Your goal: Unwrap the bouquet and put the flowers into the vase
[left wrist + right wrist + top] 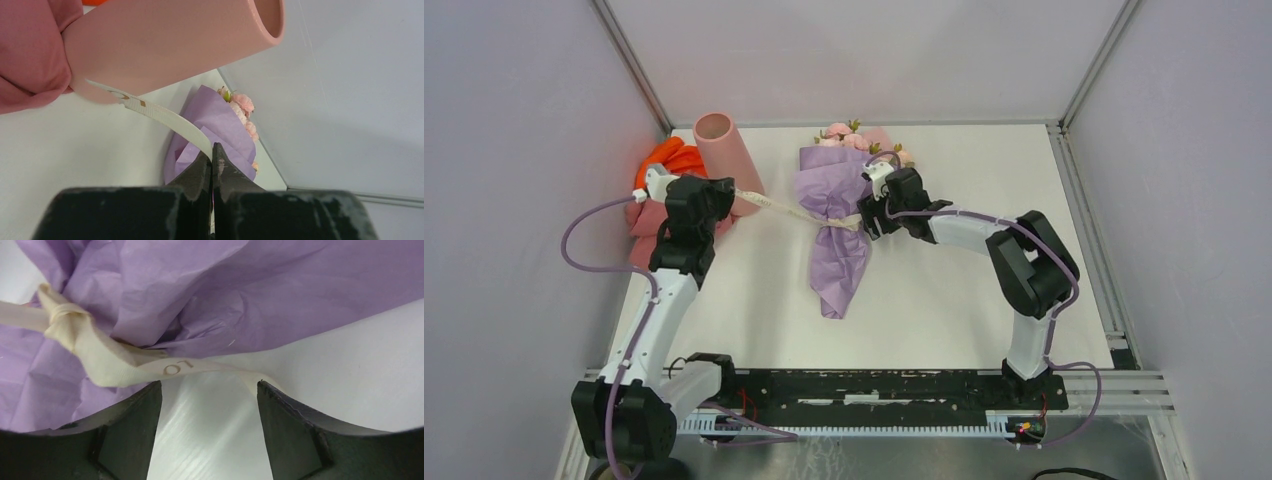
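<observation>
Left gripper (212, 155) is clamped on the ribbon (170, 118), beside the vase (729, 160). The bouquet (836, 215) lies mid-table, knot tied. Right gripper (210, 386) is released, jaws spread, at the bouquet's waist. The ribbon tail crosses just ahead of its fingertips.

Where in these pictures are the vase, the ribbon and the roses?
vase (732, 158), top external view, middle of its pink wall.
ribbon (67, 325), right wrist view, on the knot.
roses (243, 103), left wrist view, on a pink bloom.
</observation>
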Tool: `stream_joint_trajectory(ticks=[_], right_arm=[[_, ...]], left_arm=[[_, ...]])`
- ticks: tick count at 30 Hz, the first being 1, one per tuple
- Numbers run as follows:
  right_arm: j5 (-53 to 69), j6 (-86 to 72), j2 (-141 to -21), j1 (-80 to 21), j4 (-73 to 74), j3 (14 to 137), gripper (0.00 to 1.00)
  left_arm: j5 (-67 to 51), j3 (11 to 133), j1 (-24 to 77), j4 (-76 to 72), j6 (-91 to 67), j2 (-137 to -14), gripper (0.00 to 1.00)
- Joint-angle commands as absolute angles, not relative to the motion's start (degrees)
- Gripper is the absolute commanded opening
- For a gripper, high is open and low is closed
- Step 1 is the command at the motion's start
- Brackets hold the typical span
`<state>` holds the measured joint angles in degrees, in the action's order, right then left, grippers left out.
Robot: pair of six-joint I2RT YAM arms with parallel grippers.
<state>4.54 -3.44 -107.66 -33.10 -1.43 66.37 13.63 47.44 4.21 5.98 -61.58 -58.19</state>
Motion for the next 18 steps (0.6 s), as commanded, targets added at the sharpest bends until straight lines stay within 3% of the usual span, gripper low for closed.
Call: stream_joint_trajectory(ticks=[1, 12, 15, 18], right_arm=[[1.97, -0.45, -110.13, -33.05, -2.22, 70.59, 0.76], [-1.66, 12.27, -112.61, -33.95, 0.55, 73.94, 0.79], [-1.36, 12.48, -114.59, -33.94, 0.43, 74.71, 0.72], [-0.37, 12.01, -116.45, -33.96, 0.43, 75.88, 0.56]], left_arm=[[11.91, 49.22, 3.82, 5.23, -59.16, -58.95, 0.02], [10.37, 48.25, 3.63, 3.7, -59.14, -59.88, 0.02], [9.86, 48.33, 3.61, 3.6, -59.15, -60.28, 0.02], [9.92, 48.34, 3.54, 3.72, -59.07, -60.17, 0.02]])
